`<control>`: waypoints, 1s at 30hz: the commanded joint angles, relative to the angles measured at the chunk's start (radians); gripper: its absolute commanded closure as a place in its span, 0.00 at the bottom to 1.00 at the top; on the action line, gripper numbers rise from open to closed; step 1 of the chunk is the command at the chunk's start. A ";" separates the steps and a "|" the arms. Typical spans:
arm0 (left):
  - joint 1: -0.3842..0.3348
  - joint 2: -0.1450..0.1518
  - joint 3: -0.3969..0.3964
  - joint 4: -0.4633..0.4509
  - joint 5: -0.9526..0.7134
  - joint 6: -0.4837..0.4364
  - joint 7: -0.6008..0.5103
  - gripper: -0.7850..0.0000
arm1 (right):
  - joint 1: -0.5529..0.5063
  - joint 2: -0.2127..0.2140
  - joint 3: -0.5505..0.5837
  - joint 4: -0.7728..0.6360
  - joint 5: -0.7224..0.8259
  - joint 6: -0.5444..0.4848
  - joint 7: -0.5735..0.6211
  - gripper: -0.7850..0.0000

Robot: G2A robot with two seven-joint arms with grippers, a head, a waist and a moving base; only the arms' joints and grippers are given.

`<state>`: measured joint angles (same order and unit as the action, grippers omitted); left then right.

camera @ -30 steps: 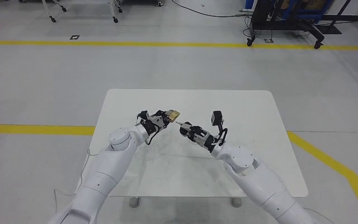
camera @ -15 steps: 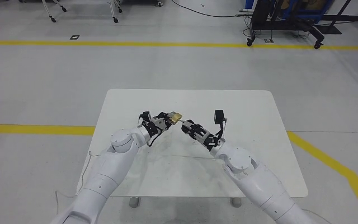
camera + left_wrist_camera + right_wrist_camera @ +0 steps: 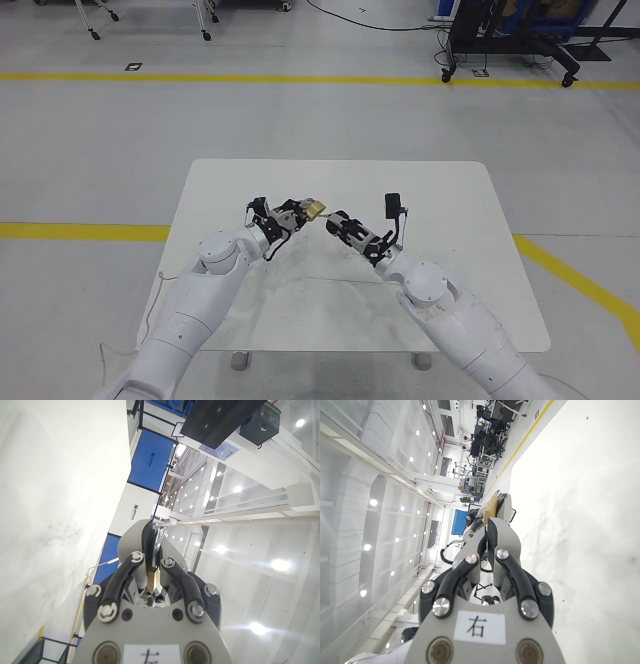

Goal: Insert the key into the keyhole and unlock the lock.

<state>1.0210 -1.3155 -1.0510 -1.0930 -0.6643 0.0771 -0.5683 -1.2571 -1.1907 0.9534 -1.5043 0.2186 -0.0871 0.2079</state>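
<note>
Over the middle of the white table (image 3: 450,190), I am holding my two claws tip to tip, very near each other. On the left, my left claw (image 3: 297,213) is pressing both fingers together on the brass lock (image 3: 314,208). The lock is sticking out past my fingertips toward the right. In my left wrist view the brass body is showing through the gap between the two fingers, on their far side. In my right wrist view its silver shackle (image 3: 497,493) is pointing away from my right claw.

Just right of the lock, the thin key (image 3: 485,536) is lying in line with it, and its tip is reaching the near end of the brass body. I cannot tell if the tip is going into the keyhole or only touching the metal. Further right, my right claw (image 3: 336,222) is clamping the key flat between its two fingers. This claw is pointing up and left toward the lock.
</note>
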 commanded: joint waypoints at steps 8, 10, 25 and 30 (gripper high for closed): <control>0.014 -0.001 -0.007 -0.024 0.038 -0.021 0.025 1.00 | -0.015 -0.005 0.013 -0.031 -0.060 0.043 -0.038 1.00; 0.014 -0.001 -0.009 -0.024 0.040 -0.021 0.022 1.00 | -0.011 -0.009 0.010 -0.023 -0.063 0.049 -0.039 1.00; 0.009 -0.006 -0.015 -0.010 0.042 -0.007 -0.006 1.00 | 0.000 -0.029 0.014 -0.005 -0.068 0.043 -0.037 1.00; 0.004 -0.008 -0.017 -0.001 0.044 -0.010 -0.018 1.00 | 0.009 -0.038 0.007 0.015 -0.076 0.040 -0.046 1.00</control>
<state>1.0255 -1.3232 -1.0677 -1.0952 -0.6210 0.0674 -0.5848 -1.2497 -1.2269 0.9610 -1.4935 0.1459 -0.0475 0.1652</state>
